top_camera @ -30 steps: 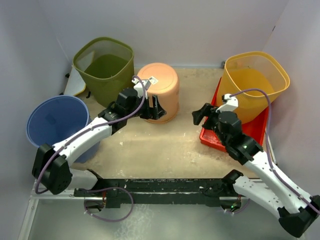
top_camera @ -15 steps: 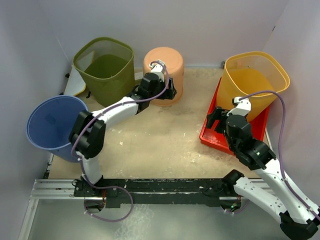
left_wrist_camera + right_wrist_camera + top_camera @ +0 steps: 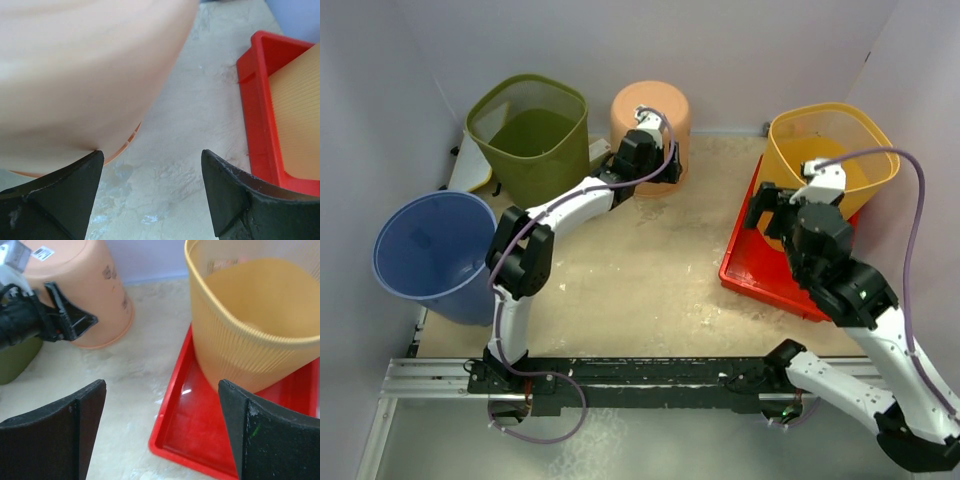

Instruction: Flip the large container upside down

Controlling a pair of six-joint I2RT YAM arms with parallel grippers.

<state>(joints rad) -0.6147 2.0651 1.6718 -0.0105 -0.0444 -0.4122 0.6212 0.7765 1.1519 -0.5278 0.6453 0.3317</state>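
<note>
On the sandy worktop [image 3: 620, 280], the peach bucket [image 3: 650, 110] stands upside down by the back wall. The left gripper [image 3: 150, 157] is spread at its lower side. The right gripper [image 3: 162, 390] hangs spread over the red tray [image 3: 760, 275] holding the yellow basket [image 3: 830, 150].

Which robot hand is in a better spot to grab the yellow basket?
Right. The right hand is open beside the yellow basket, which stands in the red tray. The left hand is farther away, by the upside-down peach bucket.
</note>
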